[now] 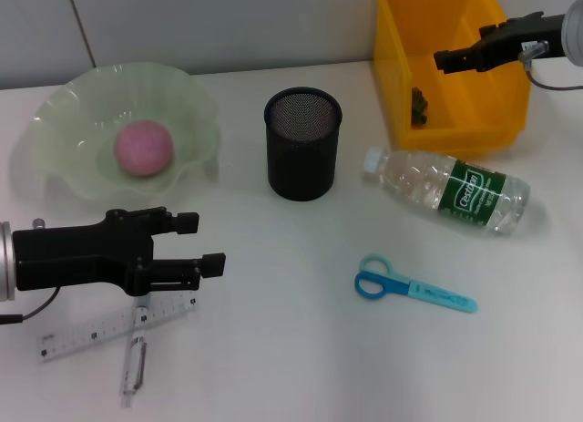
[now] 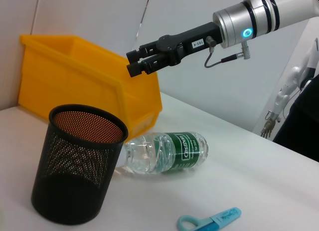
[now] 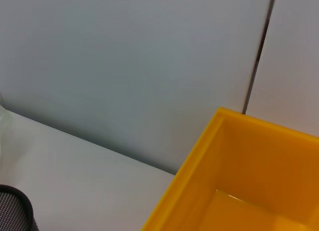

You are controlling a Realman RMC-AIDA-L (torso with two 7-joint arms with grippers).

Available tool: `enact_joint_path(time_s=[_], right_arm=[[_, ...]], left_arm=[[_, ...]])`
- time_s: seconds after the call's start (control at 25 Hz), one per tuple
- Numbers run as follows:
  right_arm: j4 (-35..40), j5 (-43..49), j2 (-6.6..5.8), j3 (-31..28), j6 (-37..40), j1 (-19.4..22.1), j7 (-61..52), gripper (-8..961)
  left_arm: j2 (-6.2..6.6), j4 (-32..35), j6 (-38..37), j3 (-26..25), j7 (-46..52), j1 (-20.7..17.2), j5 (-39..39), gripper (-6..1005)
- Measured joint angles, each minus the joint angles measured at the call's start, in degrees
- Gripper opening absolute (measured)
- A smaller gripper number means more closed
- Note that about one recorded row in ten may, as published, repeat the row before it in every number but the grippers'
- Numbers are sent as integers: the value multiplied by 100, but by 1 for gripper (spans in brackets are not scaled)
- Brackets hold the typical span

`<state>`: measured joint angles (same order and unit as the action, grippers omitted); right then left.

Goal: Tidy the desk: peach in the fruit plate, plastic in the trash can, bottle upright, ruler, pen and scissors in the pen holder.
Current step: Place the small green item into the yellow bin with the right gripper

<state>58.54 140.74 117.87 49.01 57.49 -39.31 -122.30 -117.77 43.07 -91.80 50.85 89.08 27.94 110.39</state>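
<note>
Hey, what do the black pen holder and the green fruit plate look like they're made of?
The pen holder looks like black metal mesh with a matte finish: fine perforations show through its wall, under a solid rim. The fruit plate looks like pale green translucent glass, possibly plastic: its wavy rim is glossy and the table shows faintly through it.

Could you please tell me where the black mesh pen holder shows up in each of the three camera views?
Head view: the pen holder stands upright at centre, between the fruit plate and the yellow bin.
Left wrist view: it fills the lower left, in front of the lying bottle.
Right wrist view: only its rim shows, at the bottom left corner.
Shared landmark: the yellow bin, seen in all three.
</note>
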Motion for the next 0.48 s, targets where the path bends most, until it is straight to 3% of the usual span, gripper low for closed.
enact_joint_path(time_s=[0.16, 0.28, 0.32, 0.36, 0.48], right_arm=[[90, -108, 14, -34, 8, 29, -2, 834], [483, -695, 33, -128, 284, 213, -38, 832], [723, -1269, -49, -130, 765, 343, -36, 831], [723, -1269, -49, -130, 765, 343, -36, 831], [882, -1916, -299, -153, 1617, 396, -28, 830]], left_arm=[[0, 0, -5, -5, 2, 1, 0, 836], [0, 0, -6, -6, 3, 1, 0, 836], [0, 0, -6, -6, 3, 1, 0, 836], [0, 8, -8, -9, 7, 1, -2, 836], [-2, 14, -23, -15, 11, 8, -7, 836]])
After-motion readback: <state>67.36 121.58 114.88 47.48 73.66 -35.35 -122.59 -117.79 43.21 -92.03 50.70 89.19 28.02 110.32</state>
